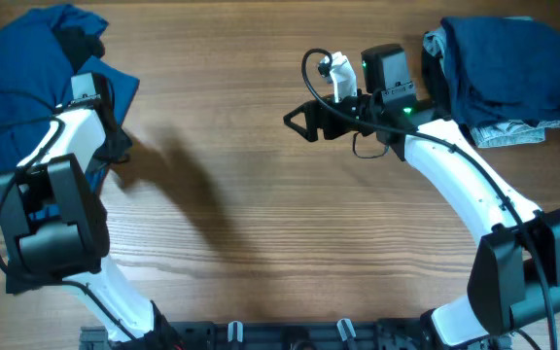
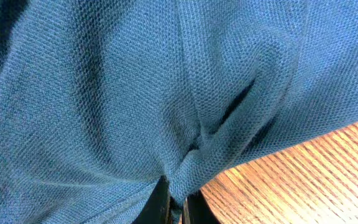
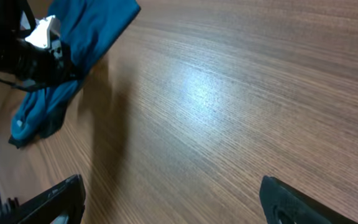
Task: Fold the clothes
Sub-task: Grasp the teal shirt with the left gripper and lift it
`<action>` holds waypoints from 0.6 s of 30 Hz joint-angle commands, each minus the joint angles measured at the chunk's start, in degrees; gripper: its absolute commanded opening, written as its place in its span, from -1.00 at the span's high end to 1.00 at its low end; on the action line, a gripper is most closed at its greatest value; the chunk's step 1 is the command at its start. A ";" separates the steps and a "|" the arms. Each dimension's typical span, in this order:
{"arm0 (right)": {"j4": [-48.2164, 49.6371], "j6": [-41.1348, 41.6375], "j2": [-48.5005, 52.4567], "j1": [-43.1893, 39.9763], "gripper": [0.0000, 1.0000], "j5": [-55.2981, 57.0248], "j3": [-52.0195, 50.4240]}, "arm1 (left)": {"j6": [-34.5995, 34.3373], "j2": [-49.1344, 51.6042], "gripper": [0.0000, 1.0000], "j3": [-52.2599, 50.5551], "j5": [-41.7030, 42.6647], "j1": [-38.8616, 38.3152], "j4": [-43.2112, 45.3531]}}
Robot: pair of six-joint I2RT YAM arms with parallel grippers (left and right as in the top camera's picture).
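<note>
A crumpled blue garment (image 1: 22, 87) lies heaped at the far left corner of the wooden surface (image 1: 261, 243). The left arm reaches up into it, and the left gripper (image 2: 176, 210) is on top of the knit cloth. In the left wrist view its dark fingers (image 2: 159, 205) stand close together, pinching a bunched fold of the blue fabric, with a wedge of wood grain showing at lower right.

At the far right corner sits a folded stack (image 1: 508, 58) — a dark blue piece on top, with the edge of a pale grey garment (image 1: 513, 134) showing beneath it on the near side.

The right gripper (image 1: 292, 122) hangs over bare wood near the middle of the far side, pointing toward the left arm and well apart from both piles. Its fingers (image 3: 297, 202) are spread wide, with nothing between them. The right wrist view looks across the surface to the blue heap in the distance.

The surface is brown wood with lengthwise grain — a soft shadow (image 1: 188, 180) falls beside the left arm. A black rail (image 1: 290, 335) runs along the near edge between the arm bases.
</note>
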 commanded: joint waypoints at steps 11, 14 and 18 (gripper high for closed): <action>3.10 1.01 0.52 0.07 -0.74 0.15 1.29 | -0.04 -29.55 0.92 30.60 10.93 -0.11 -18.05; 4.70 3.67 -0.02 -1.01 -0.73 -1.11 1.29 | -0.07 -37.86 0.92 31.32 20.48 -0.11 -13.70; 5.03 3.78 -3.02 -4.17 -0.72 -4.48 1.29 | -4.37 -44.06 0.92 31.32 33.33 -0.11 -4.72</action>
